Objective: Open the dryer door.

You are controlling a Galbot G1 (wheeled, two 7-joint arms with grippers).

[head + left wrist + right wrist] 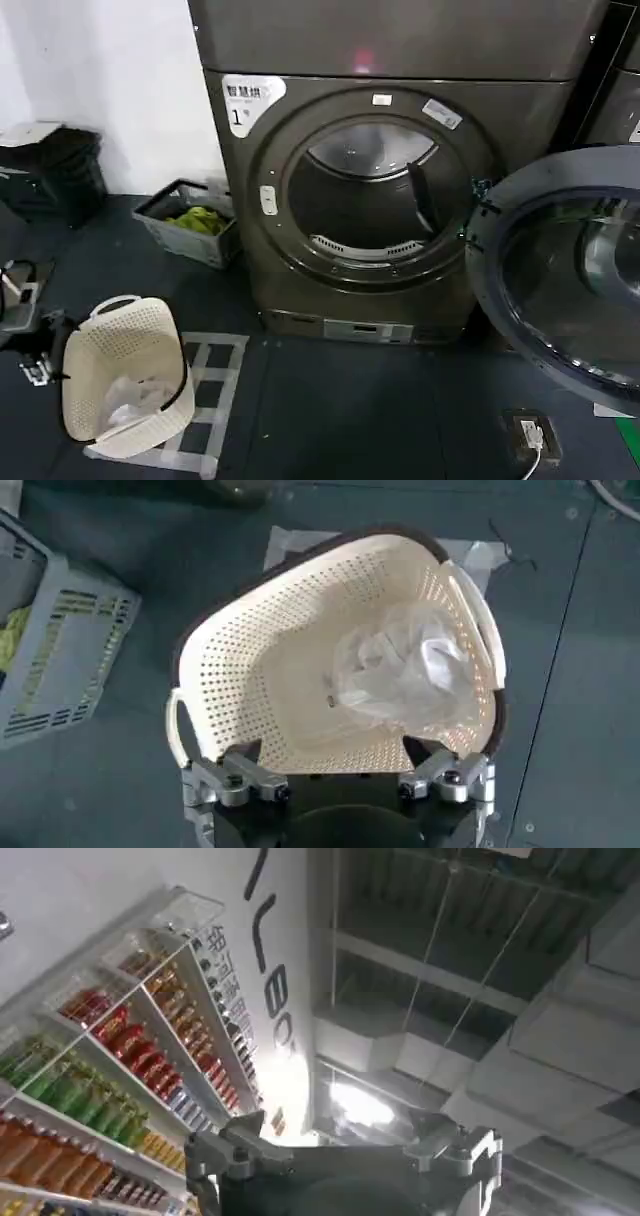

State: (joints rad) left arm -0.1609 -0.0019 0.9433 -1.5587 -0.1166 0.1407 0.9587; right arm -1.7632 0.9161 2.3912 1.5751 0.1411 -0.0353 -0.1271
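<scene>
At 3 o'clock of head view, dryer door (pixel 565 275) swung fully open, dark inner side showing (drum mouth (pixel 365 190) exposed at centre); left gripper (pixel 340 780) spread wide, holding nothing, above cream laundry basket (pixel 290 660); right gripper (pixel 345 1158) spread, empty, aimed at ceiling (pixel 480 958) and shelves of bottles (pixel 110 1048).

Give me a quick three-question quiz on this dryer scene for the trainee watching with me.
1. True or false: the dryer door is shut against the drum opening.
2. What lies inside the white laundry basket?
A. crumpled clear plastic
B. a green cloth
C. a bottle
3. Which gripper hovers over that basket?

Key:
1. False; it is swung open to the robot's right.
2. A
3. The left gripper, jaws open.
</scene>
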